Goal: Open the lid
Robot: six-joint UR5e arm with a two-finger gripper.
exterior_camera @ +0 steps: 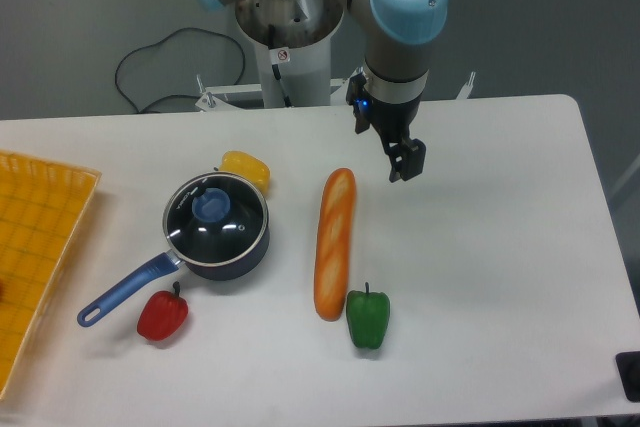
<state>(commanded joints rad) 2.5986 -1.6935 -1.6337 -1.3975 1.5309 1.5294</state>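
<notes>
While the arm hangs over the rear centre of the tabletop (480, 247), I read the hand (406, 161) as pointing downward, up and to the right of the baguette's (334, 244) top end and apart from it. Its fingers appear edge-on from my camera, so I cannot tell whether they stand wide or narrow; nothing is visibly held.

I locate the lid (216, 215) seated flat on the dark saucepan (222, 255), its blue knob upright at centre. The saucepan sits left of the baguette, well apart from the hand, with its blue handle running toward the front left.

- Yellow pepper (245, 167): just behind the saucepan.
- Red pepper (162, 315): just beside the handle.
- Green pepper (368, 317): touching the baguette's lower end.
- Yellow tray (30, 247): at the left edge.
</notes>
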